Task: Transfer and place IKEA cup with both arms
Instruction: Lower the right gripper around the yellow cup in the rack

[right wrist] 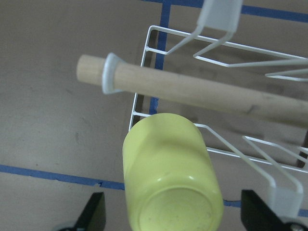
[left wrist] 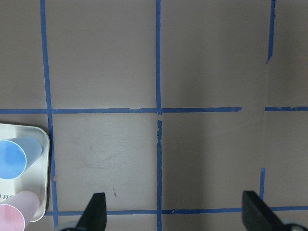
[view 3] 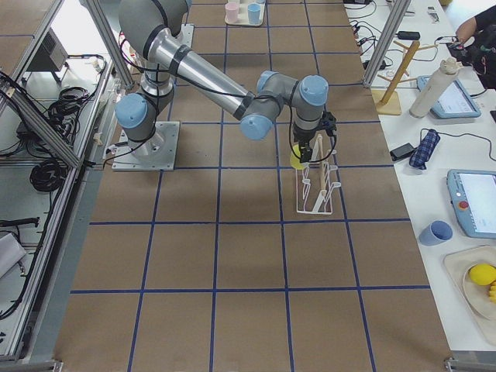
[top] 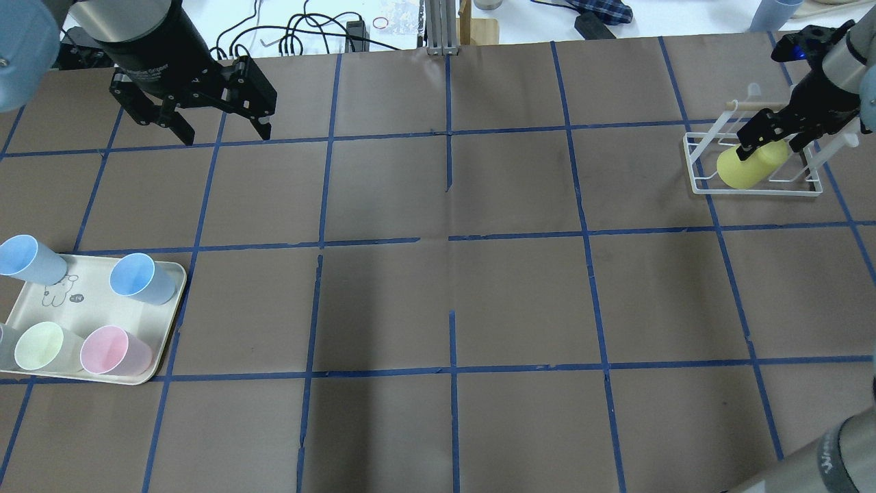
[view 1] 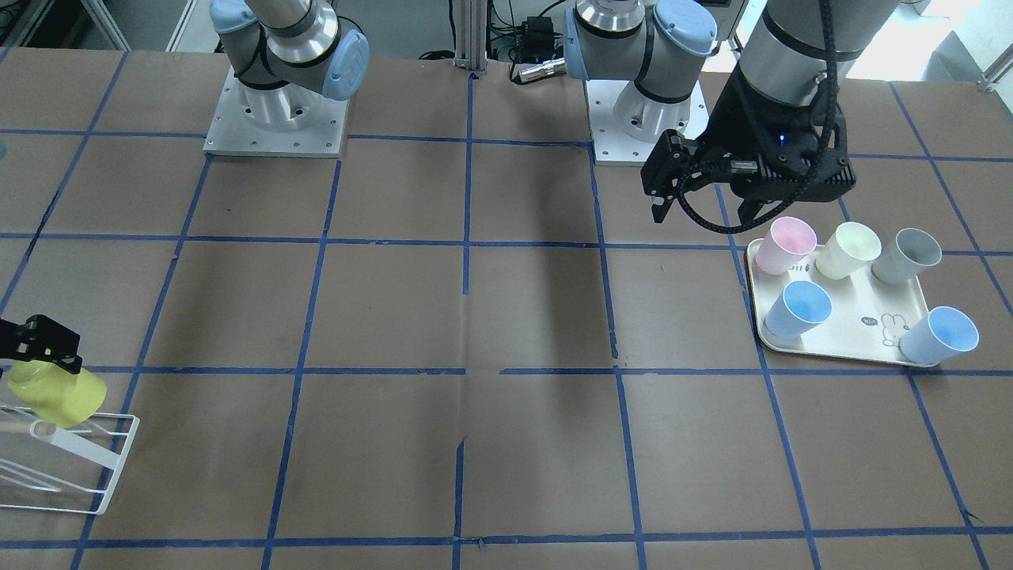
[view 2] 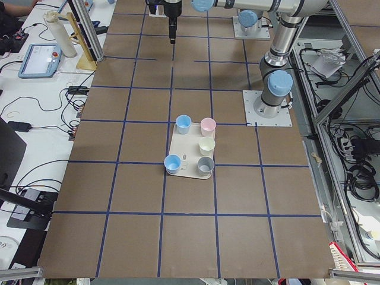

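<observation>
Lime-yellow plastic, the tapered IKEA cup point(view 1: 59, 393) lay tilted on the white wire rack point(view 1: 103, 459) at the left edge of the front-facing view, with the black two-finger right gripper point(view 1: 43, 352) over it. At that view's right, the black two-finger left gripper point(view 1: 703, 215) hung spread and empty above the table, near the cream tray point(view 1: 855, 340) of pastel cups.

From overhead, the right gripper point(top: 770, 145) straddled the cup at the table's far right, well apart from the tray at the near left.

The left-side camera showed the tray but no lime cup.

The right-side camera showed the cup as a yellow patch against the rack, beneath the near arm's wrist.

The left wrist camera saw both fingers point(left wrist: 96, 214) wide apart over bare brown paper.

The right wrist camera looked onto the cup's base, with its fingers point(right wrist: 96, 211) clear on either side and not yet clamped. A wooden dowel point(right wrist: 192, 89) crossed just beyond.

I judged the grasp unfinished. Closing near the base of slick, tapered plastic could squeeze the cup out of the grip. A crooked lift could snag the cup on the dowel or wires and drag the rack.
</observation>
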`<state>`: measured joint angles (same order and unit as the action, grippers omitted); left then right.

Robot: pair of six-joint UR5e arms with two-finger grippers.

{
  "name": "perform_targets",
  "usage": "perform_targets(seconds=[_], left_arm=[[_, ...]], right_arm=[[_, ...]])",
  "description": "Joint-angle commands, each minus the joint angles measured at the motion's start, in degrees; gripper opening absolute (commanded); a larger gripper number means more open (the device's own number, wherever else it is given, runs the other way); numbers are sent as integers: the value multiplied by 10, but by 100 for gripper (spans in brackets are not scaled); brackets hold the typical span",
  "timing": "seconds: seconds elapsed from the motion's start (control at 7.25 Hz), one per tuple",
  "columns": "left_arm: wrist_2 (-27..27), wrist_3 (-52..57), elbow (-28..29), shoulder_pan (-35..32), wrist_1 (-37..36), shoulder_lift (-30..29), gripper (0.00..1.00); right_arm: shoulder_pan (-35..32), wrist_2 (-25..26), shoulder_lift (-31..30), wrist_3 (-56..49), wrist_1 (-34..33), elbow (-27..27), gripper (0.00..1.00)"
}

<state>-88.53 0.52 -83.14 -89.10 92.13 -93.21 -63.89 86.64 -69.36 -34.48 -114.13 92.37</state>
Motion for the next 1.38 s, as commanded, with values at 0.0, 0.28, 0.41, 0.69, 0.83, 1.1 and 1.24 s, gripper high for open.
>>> perform_targets(seconds=[0.0,0.28,0.41,0.69,0.83,1.1,1.24], left_arm=[[0,0,0,0,0,0,100],[0,1,0,-1,1,1,100],[0,1,0,-1,1,2,100],[0,1,0,-1,0,2,100],[0,0,0,-1,0,1,100],[1,-3,1,-1,0,-1,100],[7,-4,2,-1,1,0,100]], right_arm=[[-2,-1,4,0,-3,0,100],[-2,-2,8,-1,-5,0,100],[-3,-2,10,0,-8,0,100],[-4,-2,9,0,-8,0,88],[-4,-2,9,-1,-8,0,77],[-4,-1,9,-1,-8,-1,65],[-4,0,9,-2,-8,-2,59]])
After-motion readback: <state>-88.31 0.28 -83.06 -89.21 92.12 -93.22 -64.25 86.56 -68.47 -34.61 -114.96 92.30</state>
